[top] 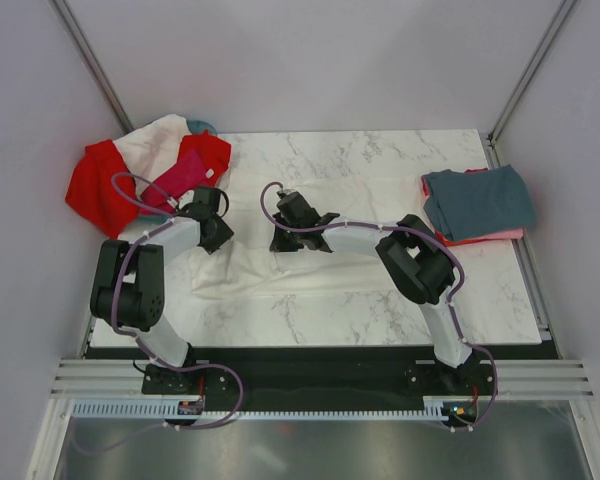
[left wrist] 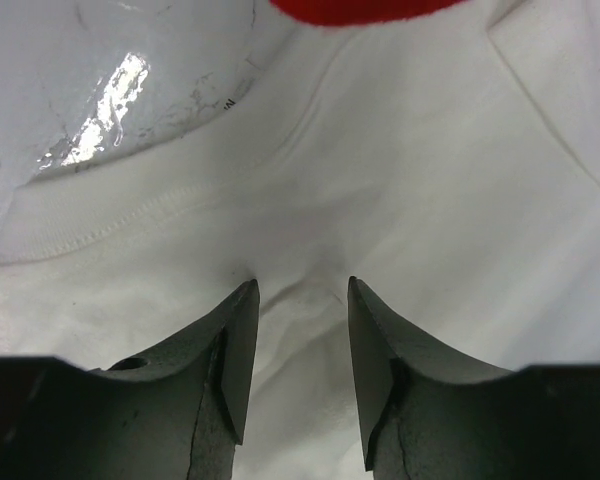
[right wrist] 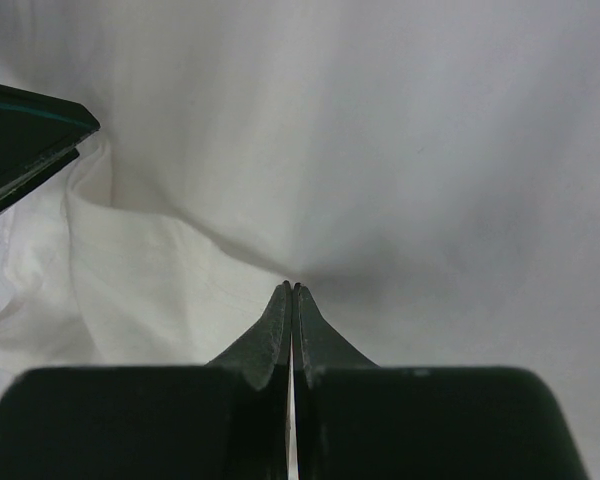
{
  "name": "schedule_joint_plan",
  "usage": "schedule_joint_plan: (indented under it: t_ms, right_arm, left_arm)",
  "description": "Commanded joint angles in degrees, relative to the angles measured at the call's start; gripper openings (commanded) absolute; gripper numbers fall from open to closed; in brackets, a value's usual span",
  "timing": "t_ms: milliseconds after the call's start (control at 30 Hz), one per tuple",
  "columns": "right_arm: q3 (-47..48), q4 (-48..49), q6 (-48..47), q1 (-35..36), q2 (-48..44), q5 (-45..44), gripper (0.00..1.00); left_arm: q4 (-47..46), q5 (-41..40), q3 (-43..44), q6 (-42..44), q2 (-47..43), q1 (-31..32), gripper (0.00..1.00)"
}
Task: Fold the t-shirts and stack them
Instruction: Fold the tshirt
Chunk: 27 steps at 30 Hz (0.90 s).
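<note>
White shirt (top: 280, 272) lay spread across the marble desk (top: 380, 315). Left fingers (left wrist: 235, 340) stood partly open, tips pressed into its cloth with a small pucker between them, near a red shirt (left wrist: 365, 8). Right fingers (right wrist: 278, 335) were clenched together, pinching a fold of it. Grey shirt (top: 480, 198) sat folded at the right edge.

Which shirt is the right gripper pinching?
The white shirt spread in the middle; the red pile lies far left, the folded grey-blue shirt far right.
</note>
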<state>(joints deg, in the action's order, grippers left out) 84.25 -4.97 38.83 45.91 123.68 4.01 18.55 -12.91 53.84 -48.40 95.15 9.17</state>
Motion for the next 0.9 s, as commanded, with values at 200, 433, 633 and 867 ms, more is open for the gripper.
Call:
schedule_joint_plan:
  t_ms: [200,433,633,867]
  right_arm:
    - [-0.2,2.2,0.5,0.1,-2.9,-1.0,0.00]
    - [-0.2,2.3,0.5,0.1,-3.3,-1.4,0.00]
    - [-0.7,2.3,0.4,0.1,-4.6,-1.5,0.00]
    - [-3.0,2.2,0.3,-0.4,-8.6,-2.2,0.00]
  left_arm:
    - [-2.4,-0.5,2.1,-0.3,1.8,-0.1,0.36]
    - [-2.2,-1.8,1.9,0.1,0.3,-0.1,0.26]
    - [-1.4,-1.9,1.6,0.3,-1.2,-0.1,0.18]
    - [-0.5,-3.5,0.9,-0.3,-6.1,-0.2,0.03]
